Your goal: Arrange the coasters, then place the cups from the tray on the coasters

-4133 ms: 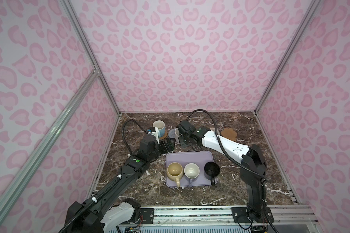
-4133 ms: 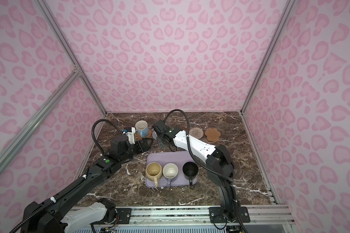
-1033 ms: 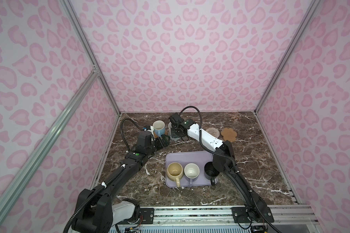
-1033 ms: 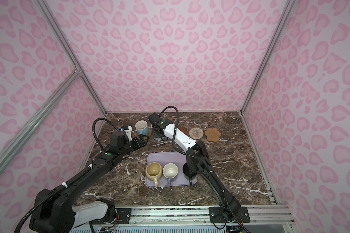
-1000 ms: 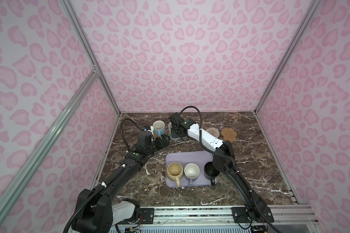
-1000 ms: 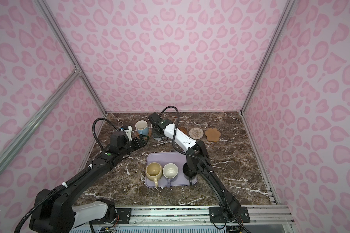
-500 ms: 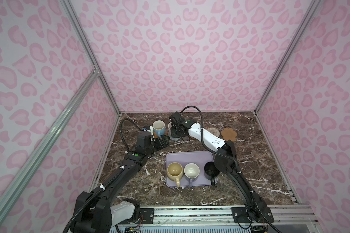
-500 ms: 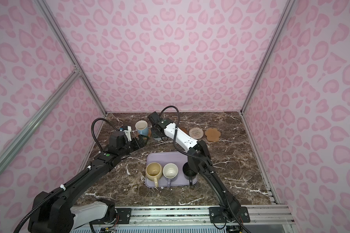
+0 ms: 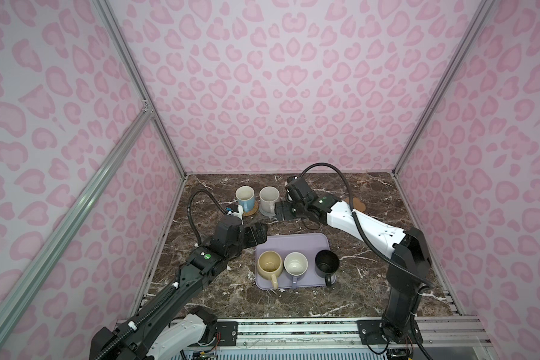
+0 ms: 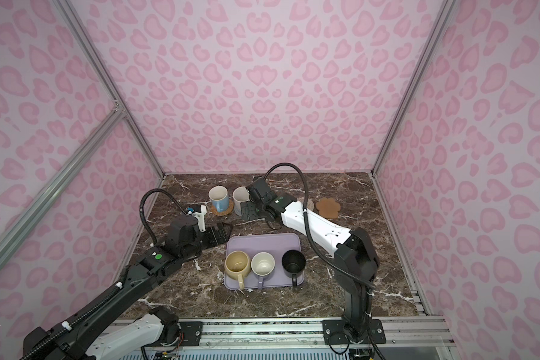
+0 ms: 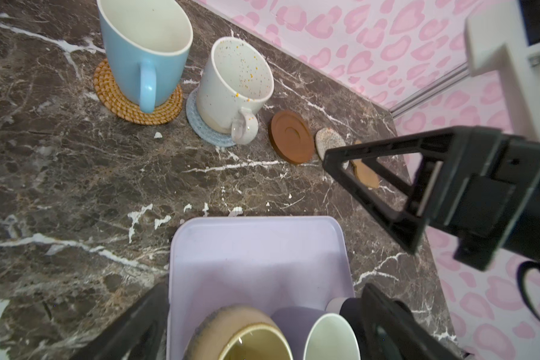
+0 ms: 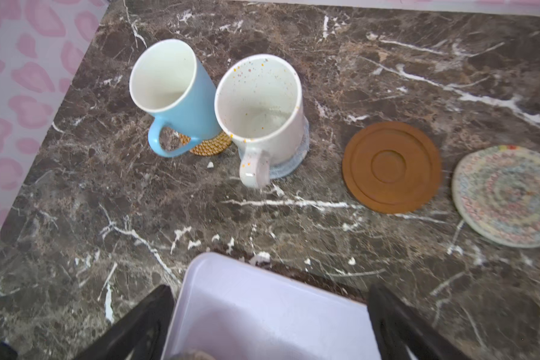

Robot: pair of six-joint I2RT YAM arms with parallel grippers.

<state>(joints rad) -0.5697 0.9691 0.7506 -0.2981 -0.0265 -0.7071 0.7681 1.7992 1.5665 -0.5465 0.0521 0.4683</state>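
Note:
At the back left, the light blue cup (image 9: 245, 198) stands on the orange coaster (image 9: 250, 209). Beside it the speckled white cup (image 9: 268, 199) stands on the grey-blue coaster (image 12: 289, 163). My right gripper (image 9: 277, 214) hangs open just right of that cup, holding nothing. The brown coaster (image 12: 392, 166), beige coaster (image 12: 508, 196) and paw coaster (image 10: 328, 207) lie bare in a row to the right. The tray (image 9: 293, 246) carries the yellow (image 9: 270, 265), lavender (image 9: 296, 265) and black (image 9: 327, 263) cups. My left gripper (image 9: 260, 234) is open and empty at the tray's back left corner.
Pink patterned walls close in the marble table (image 9: 371, 296) at the back and both sides. The right arm (image 9: 365, 227) stretches over the brown and beige coasters in both top views. A metal rail (image 9: 293, 330) runs along the front edge.
My right gripper has opened, let go of the speckled white cup on the grey-blue coaster, and drawn back to its right. The left gripper has pulled back toward the tray.

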